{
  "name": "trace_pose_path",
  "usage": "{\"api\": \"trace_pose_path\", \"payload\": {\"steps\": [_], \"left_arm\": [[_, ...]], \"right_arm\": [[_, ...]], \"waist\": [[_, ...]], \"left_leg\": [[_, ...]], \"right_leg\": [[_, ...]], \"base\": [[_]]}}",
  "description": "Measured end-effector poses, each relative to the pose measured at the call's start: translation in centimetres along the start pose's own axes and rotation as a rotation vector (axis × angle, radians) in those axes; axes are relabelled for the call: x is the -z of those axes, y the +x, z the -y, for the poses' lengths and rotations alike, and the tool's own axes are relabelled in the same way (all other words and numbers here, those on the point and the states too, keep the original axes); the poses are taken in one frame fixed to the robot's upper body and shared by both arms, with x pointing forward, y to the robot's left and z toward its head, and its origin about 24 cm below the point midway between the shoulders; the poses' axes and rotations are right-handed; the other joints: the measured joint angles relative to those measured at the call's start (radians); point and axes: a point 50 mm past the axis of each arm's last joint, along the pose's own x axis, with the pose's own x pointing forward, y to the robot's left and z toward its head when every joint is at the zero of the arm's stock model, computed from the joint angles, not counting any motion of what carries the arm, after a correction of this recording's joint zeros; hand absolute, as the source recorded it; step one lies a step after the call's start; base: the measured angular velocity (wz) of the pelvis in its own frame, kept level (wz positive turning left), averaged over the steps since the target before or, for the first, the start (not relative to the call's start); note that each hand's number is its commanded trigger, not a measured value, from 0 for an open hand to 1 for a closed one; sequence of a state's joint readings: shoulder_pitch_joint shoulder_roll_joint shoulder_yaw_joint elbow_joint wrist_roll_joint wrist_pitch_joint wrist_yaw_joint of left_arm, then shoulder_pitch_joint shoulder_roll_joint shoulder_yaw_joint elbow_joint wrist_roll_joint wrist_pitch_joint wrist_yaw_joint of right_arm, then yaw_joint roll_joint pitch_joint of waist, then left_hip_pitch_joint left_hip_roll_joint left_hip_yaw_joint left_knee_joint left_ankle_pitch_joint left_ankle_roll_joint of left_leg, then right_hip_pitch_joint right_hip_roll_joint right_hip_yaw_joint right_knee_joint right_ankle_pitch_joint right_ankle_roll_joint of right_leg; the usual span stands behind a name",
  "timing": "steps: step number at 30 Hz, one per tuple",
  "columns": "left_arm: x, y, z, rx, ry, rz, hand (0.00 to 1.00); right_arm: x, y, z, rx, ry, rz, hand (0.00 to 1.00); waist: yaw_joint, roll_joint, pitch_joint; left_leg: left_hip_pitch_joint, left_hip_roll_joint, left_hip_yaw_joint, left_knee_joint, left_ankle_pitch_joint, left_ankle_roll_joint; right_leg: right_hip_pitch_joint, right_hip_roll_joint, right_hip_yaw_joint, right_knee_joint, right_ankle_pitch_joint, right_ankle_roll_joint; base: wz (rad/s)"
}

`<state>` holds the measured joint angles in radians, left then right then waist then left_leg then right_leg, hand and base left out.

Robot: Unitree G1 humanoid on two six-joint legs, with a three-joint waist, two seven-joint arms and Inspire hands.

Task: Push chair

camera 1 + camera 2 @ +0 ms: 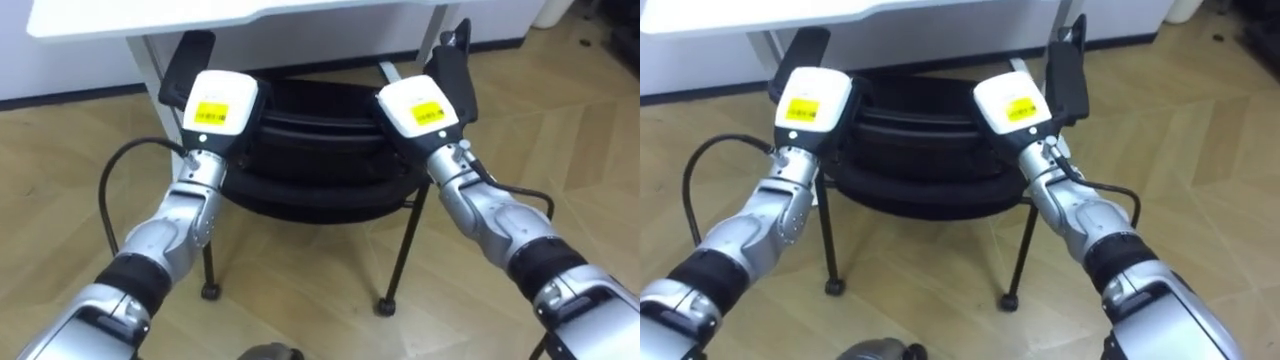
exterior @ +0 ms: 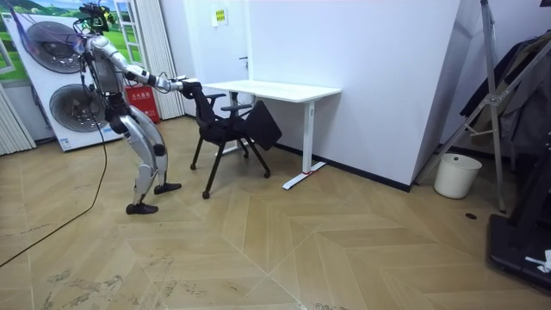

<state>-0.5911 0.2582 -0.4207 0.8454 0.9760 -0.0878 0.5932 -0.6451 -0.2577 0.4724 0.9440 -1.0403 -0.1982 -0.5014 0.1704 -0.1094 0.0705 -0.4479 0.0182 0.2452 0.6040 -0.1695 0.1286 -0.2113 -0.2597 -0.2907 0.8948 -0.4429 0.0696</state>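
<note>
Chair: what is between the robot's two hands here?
The back of the black chair spans the stretch between the left hand and the right hand, as the left eye view shows. Nothing else lies there.

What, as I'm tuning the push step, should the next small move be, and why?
Probably a short, even push forward with both arms. The left hand and right hand rest on the top of the chair back, one toward each side, and the chair stands at the edge of the white desk, not fully tucked under.
</note>
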Motion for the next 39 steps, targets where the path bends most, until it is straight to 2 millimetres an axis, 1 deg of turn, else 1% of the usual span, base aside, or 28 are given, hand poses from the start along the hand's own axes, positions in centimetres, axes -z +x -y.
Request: {"api": "trace_pose_path", "payload": {"steps": [1, 2, 3, 4, 5, 6, 7, 9, 10, 11, 12, 13, 14, 15, 16, 17, 18, 19, 20, 21, 22, 23, 25, 27, 30, 32, 34, 39], "left_arm": [[0.0, 0.1, -0.1, 0.002, -0.002, -0.002, 1.00], [0.0, 0.1, -0.1, 0.002, -0.004, -0.003, 1.00], [0.1, 0.1, -0.2, 0.001, -0.012, -0.010, 1.00], [0.2, -0.3, -0.1, 0.003, -0.015, -0.012, 1.00], [0.3, -0.4, 0.0, 0.005, -0.017, -0.011, 1.00], [0.3, -0.7, 0.1, 0.008, -0.020, -0.014, 1.00], [0.3, -0.8, 0.2, 0.011, -0.018, -0.013, 1.00], [0.3, -0.6, 0.2, 0.017, -0.008, -0.003, 1.00], [0.3, -0.7, 0.2, 0.014, -0.007, -0.003, 1.00], [0.4, -0.7, 0.2, 0.012, -0.007, -0.003, 1.00], [0.5, -0.8, 0.1, 0.006, -0.004, -0.001, 1.00], [0.7, -0.8, 0.0, -0.004, -0.001, 0.001, 1.00], [0.7, -0.8, 0.0, -0.009, 0.001, -0.001, 1.00], [0.9, -0.8, -0.1, -0.020, 0.001, -0.006, 1.00], [1.1, -0.9, -0.1, -0.025, 0.002, -0.012, 1.00], [1.2, -1.0, 0.0, -0.025, 0.003, -0.015, 1.00], [1.3, -1.0, 0.0, -0.025, 0.005, -0.020, 1.00], [1.4, -1.0, 0.1, -0.025, 0.008, -0.022, 1.00], [1.4, -1.0, 0.1, -0.023, 0.009, -0.023, 1.00], [1.5, -1.1, 0.1, -0.023, 0.011, -0.029, 1.00], [1.4, -1.1, 0.2, -0.021, 0.008, -0.035, 1.00], [1.3, -1.2, 0.3, -0.020, 0.007, -0.035, 1.00], [1.1, -1.3, 0.5, -0.022, 0.003, -0.044, 1.00], [1.1, -1.3, 0.4, -0.032, -0.003, -0.052, 1.00], [0.9, -1.2, 0.4, -0.046, -0.014, -0.061, 1.00], [0.9, -1.2, 0.4, -0.047, -0.017, -0.067, 1.00], [1.0, -1.0, 0.1, -0.059, -0.017, -0.072, 1.00], [1.0, -0.7, -0.4, -0.074, -0.023, -0.075, 1.00]], "right_arm": [[0.0, 0.0, 0.0, 0.003, 0.000, 0.000, 1.00], [0.0, 0.1, 0.1, 0.006, -0.002, 0.001, 1.00], [-0.1, 0.3, 0.4, 0.014, -0.004, 0.005, 1.00], [-0.2, 0.3, 0.3, 0.008, -0.007, 0.010, 1.00], [-0.3, 0.3, 0.2, 0.005, -0.009, 0.014, 1.00], [-0.3, 0.2, 0.1, 0.002, -0.010, 0.015, 1.00], [-0.4, 0.2, -0.1, -0.007, -0.001, 0.010, 1.00], [-0.4, -0.2, -0.6, -0.013, 0.023, -0.003, 1.00], [-0.6, -0.2, -0.7, -0.013, 0.027, -0.003, 1.00], [-0.6, -0.2, -0.7, -0.011, 0.025, -0.002, 1.00], [-0.6, -0.2, -0.7, -0.004, 0.023, -0.004, 1.00], [-0.8, -0.1, -0.6, 0.005, 0.022, -0.002, 1.00], [-0.9, 0.0, -0.6, 0.012, 0.018, 0.001, 1.00], [-1.1, 0.1, -0.5, 0.020, 0.007, 0.002, 1.00], [-1.3, 0.2, -0.5, 0.023, 0.005, 0.003, 1.00], [-1.5, 0.3, -0.5, 0.024, 0.004, 0.003, 1.00], [-1.7, 0.3, -0.5, 0.025, 0.005, 0.003, 1.00], [-1.9, 0.3, -0.6, 0.026, 0.008, 0.004, 1.00], [-1.9, 0.4, -0.6, 0.026, 0.010, 0.003, 1.00], [-2.1, 0.4, -0.7, 0.023, 0.014, 0.002, 1.00], [-2.1, 0.3, -0.8, 0.020, 0.014, 0.000, 1.00], [-2.1, 0.3, -0.8, 0.017, 0.014, -0.001, 1.00], [-1.9, 0.3, -0.7, 0.008, 0.009, -0.002, 1.00], [-1.9, 0.6, -0.4, 0.012, 0.001, 0.006, 1.00], [-1.9, 0.9, 0.1, 0.015, -0.014, 0.022, 1.00], [-2.0, 1.0, 0.2, 0.014, -0.020, 0.027, 1.00], [-2.0, 1.3, 0.6, 0.023, -0.028, 0.033, 1.00], [-1.9, 1.7, 1.3, 0.034, -0.039, 0.041, 1.00]], "waist": [[0.012, -0.012, -0.0003], [0.021, -0.015, 0.0010], [0.031, -0.020, 0.0040], [0.034, -0.017, -0.0031], [0.041, -0.017, -0.0037], [0.067, -0.010, -0.0072], [0.075, -0.011, -0.0053], [0.067, -0.028, 0.0001], [0.077, -0.018, 0.0033], [0.081, -0.010, 0.0062], [0.087, 0.004, 0.0067], [0.091, 0.016, 0.0079], [0.100, 0.020, 0.0070], [0.114, 0.030, 0.0092], [0.121, 0.046, 0.0116], [0.123, 0.049, 0.0095], [0.120, 0.045, 0.0078], [0.104, 0.043, 0.0068], [0.096, 0.038, 0.0061], [0.076, 0.026, 0.0062], [0.060, 0.022, 0.0067], [0.057, 0.024, 0.0061], [0.060, 0.024, 0.0058], [0.060, 0.023, 0.0064], [0.060, 0.022, 0.0070], [0.059, 0.023, 0.0081], [0.057, 0.022, 0.0092], [0.049, 0.020, 0.0112]], "left_leg": [[0.006, 0.010, 0.034, 0.003, -0.007, -0.003], [0.008, 0.011, 0.041, 0.009, -0.011, -0.005], [0.008, 0.009, 0.042, 0.024, -0.020, -0.015], [0.003, -0.023, 0.004, 0.031, -0.034, -0.026], [0.002, -0.047, -0.028, 0.030, -0.045, -0.030], [-0.006, -0.072, -0.083, 0.023, -0.055, -0.029], [0.000, -0.081, -0.106, 0.032, -0.056, -0.028], [0.017, -0.083, -0.114, 0.058, -0.059, -0.022], [0.019, -0.081, -0.137, 0.068, -0.061, -0.024], [0.019, -0.083, -0.158, 0.070, -0.062, -0.027], [0.021, -0.083, -0.193, 0.065, -0.065, -0.031], [0.023, -0.086, -0.231, 0.055, -0.065, -0.032], [0.024, -0.086, -0.250, 0.046, -0.065, -0.032], [0.029, -0.086, -0.280, 0.030, -0.063, -0.035], [0.038, -0.088, -0.322, 0.015, -0.056, -0.045], [0.043, -0.092, -0.345, 0.004, -0.052, -0.052], [0.050, -0.113, -0.394, -0.014, -0.043, -0.063], [0.055, -0.125, -0.431, -0.018, -0.036, -0.072], [0.059, -0.133, -0.450, -0.017, -0.034, -0.076], [0.062, -0.148, -0.481, -0.009, -0.038, -0.090], [0.062, -0.151, -0.501, 0.013, -0.049, -0.108], [0.061, -0.148, -0.501, 0.022, -0.054, -0.117], [0.069, -0.123, -0.494, 0.028, -0.073, -0.146], [0.074, -0.111, -0.493, 0.010, -0.078, -0.156], [0.085, -0.096, -0.497, -0.027, -0.071, -0.178], [0.098, -0.090, -0.503, -0.043, -0.069, -0.184], [0.102, -0.079, -0.516, -0.054, -0.068, -0.201], [0.104, -0.063, -0.522, -0.071, -0.066, -0.216]], "right_leg": [[0.025, -0.007, -0.016, 0.026, -0.015, -0.003], [0.032, -0.014, -0.012, 0.022, -0.026, 0.003], [0.025, -0.019, -0.013, 0.001, -0.035, 0.002], [0.026, -0.013, -0.012, -0.019, -0.036, 0.003], [0.027, -0.011, -0.007, -0.027, -0.035, 0.008], [0.025, 0.005, 0.009, -0.006, -0.031, 0.026], [0.013, 0.004, 0.026, 0.090, 0.008, 0.021], [-0.001, -0.008, 0.040, 0.186, 0.085, -0.017], [-0.017, 0.003, 0.041, 0.209, 0.130, -0.035], [-0.021, 0.012, 0.039, 0.214, 0.152, -0.041], [-0.040, 0.034, 0.041, 0.224, 0.203, -0.048], [-0.068, 0.050, 0.046, 0.238, 0.232, -0.050], [-0.086, 0.060, 0.048, 0.236, 0.218, -0.044], [-0.134, 0.079, 0.047, 0.213, 0.164, -0.041], [-0.168, 0.103, 0.039, 0.153, 0.134, -0.051], [-0.188, 0.113, 0.038, 0.104, 0.130, -0.053], [-0.213, 0.119, 0.043, -0.001, 0.130, -0.054], [-0.223, 0.127, 0.049, -0.127, 0.136, -0.055], [-0.225, 0.129, 0.063, -0.190, 0.145, -0.055], [-0.223, 0.135, 0.101, -0.297, 0.166, -0.050], [-0.208, 0.146, 0.109, -0.315, 0.204, -0.055], [-0.201, 0.155, 0.108, -0.313, 0.208, -0.062], [-0.186, 0.158, 0.075, -0.301, 0.228, -0.094], [-0.185, 0.159, 0.061, -0.300, 0.239, -0.114], [-0.183, 0.160, 0.040, -0.299, 0.234, -0.142], [-0.174, 0.164, 0.030, -0.299, 0.228, -0.149], [-0.170, 0.172, 0.014, -0.302, 0.214, -0.162], [-0.166, 0.175, -0.013, -0.300, 0.191, -0.180]], "base": [[-0.12], [-0.38], [-0.43], [-0.44], [-0.57], [-0.50], [-0.24], [0.21], [0.00], [-0.26], [-0.21], [-0.26], [-0.49], [-0.56], [-0.44], [0.06], [0.50], [0.62], [0.80], [0.85], [0.80], [0.58], [0.28], [0.17], [0.16], [0.13], [0.13], [0.15]]}}
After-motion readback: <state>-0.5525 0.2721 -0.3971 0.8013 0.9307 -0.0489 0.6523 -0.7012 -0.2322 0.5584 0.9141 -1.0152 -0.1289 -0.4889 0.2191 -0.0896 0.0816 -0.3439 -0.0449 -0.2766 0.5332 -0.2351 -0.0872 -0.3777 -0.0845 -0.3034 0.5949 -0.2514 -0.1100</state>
